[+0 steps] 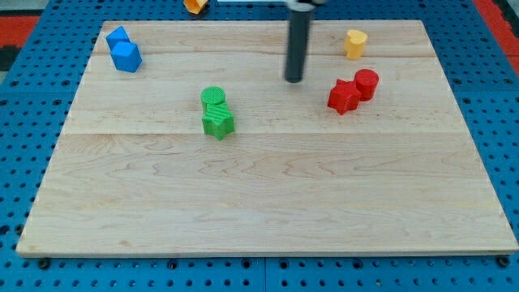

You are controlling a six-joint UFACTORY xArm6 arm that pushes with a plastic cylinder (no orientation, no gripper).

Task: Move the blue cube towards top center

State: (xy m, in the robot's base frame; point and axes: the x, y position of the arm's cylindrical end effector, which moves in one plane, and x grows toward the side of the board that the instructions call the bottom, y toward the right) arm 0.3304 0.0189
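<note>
Two blue blocks touch at the view's top left. The upper one (117, 37) is a small triangular block. The lower one (127, 57) is larger and angular. My tip (293, 79) is the lower end of a dark upright rod near the top centre of the wooden board (268, 203). It is far to the right of the blue blocks and touches no block.
A green cylinder (214, 98) touches a green star-like block (217, 122) left of centre. A red star-like block (344, 96) touches a red cylinder (366, 83) right of my tip. A yellow block (355, 43) sits at top right. An orange block (195, 6) lies past the top edge.
</note>
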